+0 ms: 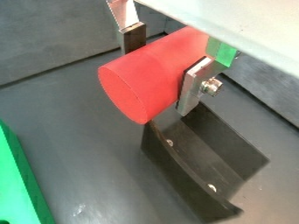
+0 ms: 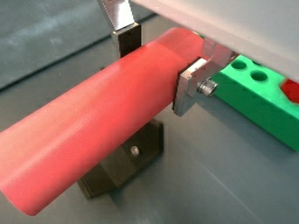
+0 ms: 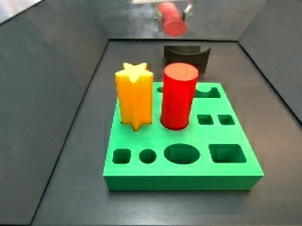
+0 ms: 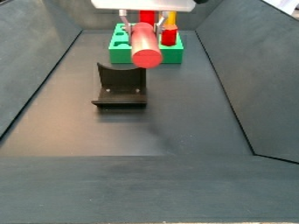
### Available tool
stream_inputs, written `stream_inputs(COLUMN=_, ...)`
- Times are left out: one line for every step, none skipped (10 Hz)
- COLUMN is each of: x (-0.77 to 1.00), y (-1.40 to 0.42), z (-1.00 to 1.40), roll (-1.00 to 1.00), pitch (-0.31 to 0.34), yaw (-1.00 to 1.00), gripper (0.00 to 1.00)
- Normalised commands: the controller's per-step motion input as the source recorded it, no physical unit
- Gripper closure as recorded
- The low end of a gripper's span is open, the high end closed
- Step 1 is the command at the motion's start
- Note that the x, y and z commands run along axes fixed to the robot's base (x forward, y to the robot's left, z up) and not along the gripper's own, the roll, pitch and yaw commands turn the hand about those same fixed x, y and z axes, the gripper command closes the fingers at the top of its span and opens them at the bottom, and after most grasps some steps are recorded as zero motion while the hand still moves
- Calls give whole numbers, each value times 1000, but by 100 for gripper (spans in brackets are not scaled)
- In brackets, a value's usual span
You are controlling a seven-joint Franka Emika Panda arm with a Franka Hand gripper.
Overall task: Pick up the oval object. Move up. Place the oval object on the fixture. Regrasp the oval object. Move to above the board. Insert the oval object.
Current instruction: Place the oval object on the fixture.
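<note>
My gripper (image 1: 163, 63) is shut on the oval object (image 1: 146, 79), a long salmon-red peg held level between the two fingers. Both wrist views show the peg (image 2: 93, 131) hanging in the air over the black fixture (image 1: 211, 162), not touching it. In a side view the peg (image 4: 143, 44) floats above and just behind the fixture (image 4: 119, 86), with the gripper (image 4: 146, 13) at the top edge. The green board (image 3: 177, 154) lies beyond the fixture (image 3: 185, 56). The peg (image 3: 174, 13) is blurred at the far end in that view.
On the board stand a yellow star-shaped peg (image 3: 136, 93) and a bright red round cylinder (image 3: 178, 95). Several holes in the board's near rows are open. Dark sloping walls (image 4: 47, 79) enclose the floor on both sides.
</note>
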Motion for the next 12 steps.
stream_inputs(x=756, y=-20, z=778, roll=-1000, pitch=56, yaw=-129, gripper=100)
stream_inputs(x=566, y=40, z=568, roll=-1000, pitch=72, yaw=-136, gripper=100)
stream_inputs(x=472, y=39, z=440, roll=-1000, pitch=75, yaw=-135, gripper=100)
stream_inputs(x=245, y=27, z=103, roll=-1000, pitch=83, yaw=-136, gripper=100)
stream_inputs(x=185, y=28, z=21, roll=-1000, pitch=84, yaw=-137, gripper=100)
stream_inputs(x=102, y=31, z=17, roll=-1000, pitch=90, yaw=-141, gripper=100)
stream_inputs(x=80, y=35, z=26, roll=-1000, pitch=94, yaw=-144, gripper=100)
stream_inputs(x=81, y=38, z=2, roll=-1000, pitch=97, yaw=-148, gripper=100)
stream_inputs(x=86, y=37, z=-7, roll=-1000, pitch=102, yaw=-155, gripper=100)
stream_inputs(x=85, y=42, z=-10, roll=-1000, pitch=107, yaw=-165, gripper=100)
stream_inputs(x=87, y=41, z=-14, roll=-1000, pitch=106, yaw=-172, gripper=100)
stream_inputs(x=86, y=42, z=-18, roll=-1000, pitch=105, yaw=-186, gripper=100)
